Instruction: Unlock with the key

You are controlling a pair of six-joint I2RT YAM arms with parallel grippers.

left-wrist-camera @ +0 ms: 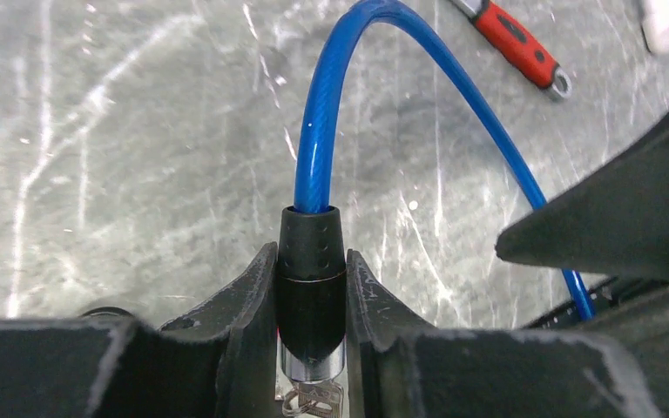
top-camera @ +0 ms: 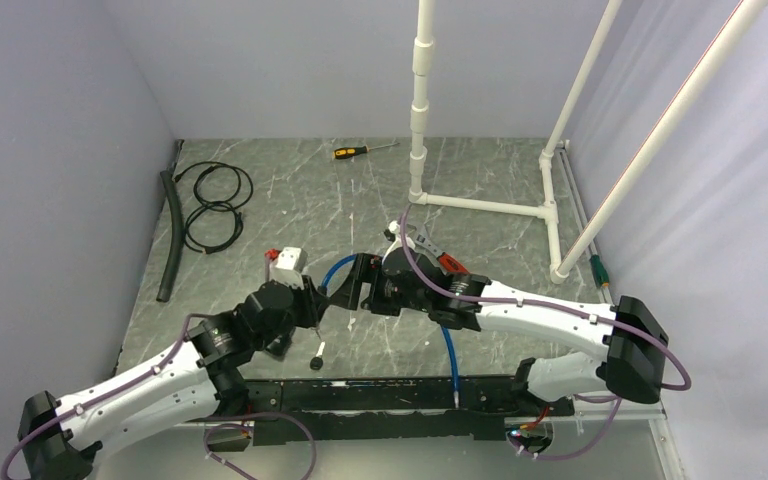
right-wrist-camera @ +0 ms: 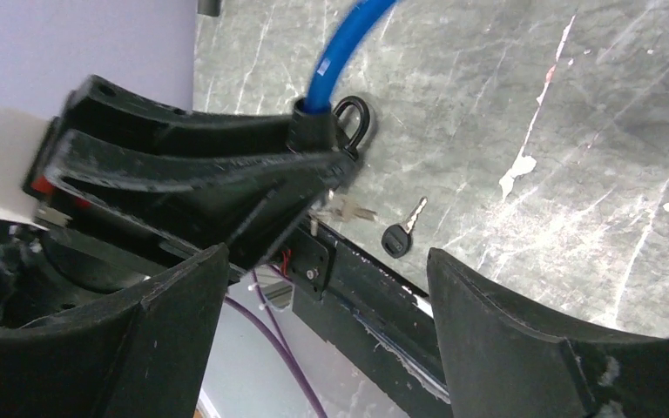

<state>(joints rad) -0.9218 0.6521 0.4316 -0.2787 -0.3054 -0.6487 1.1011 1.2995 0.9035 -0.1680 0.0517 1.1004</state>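
Observation:
The cable lock's black barrel [left-wrist-camera: 312, 261] stands between my left gripper's fingers [left-wrist-camera: 253, 305], and the left gripper [left-wrist-camera: 312, 254] is shut on it. Its blue cable [left-wrist-camera: 322, 113] arcs up and away to the right. At the barrel's silver end a silver key [left-wrist-camera: 318, 402] on a ring sticks out, also seen hanging there in the right wrist view [right-wrist-camera: 348, 209]. A second key with a black head [right-wrist-camera: 396, 237] lies on the table near the front edge [top-camera: 317, 357]. My right gripper [right-wrist-camera: 327, 257] stands open just right of the left gripper [top-camera: 310, 300], holding nothing.
A red-handled wrench [top-camera: 440, 258] lies behind the right gripper [top-camera: 360, 285]. Farther back are a screwdriver [top-camera: 360, 151], a coiled black cable [top-camera: 215, 205], a black hose [top-camera: 170, 235] and a white pipe frame [top-camera: 480, 205]. A small white box [top-camera: 287, 262] sits by the left wrist.

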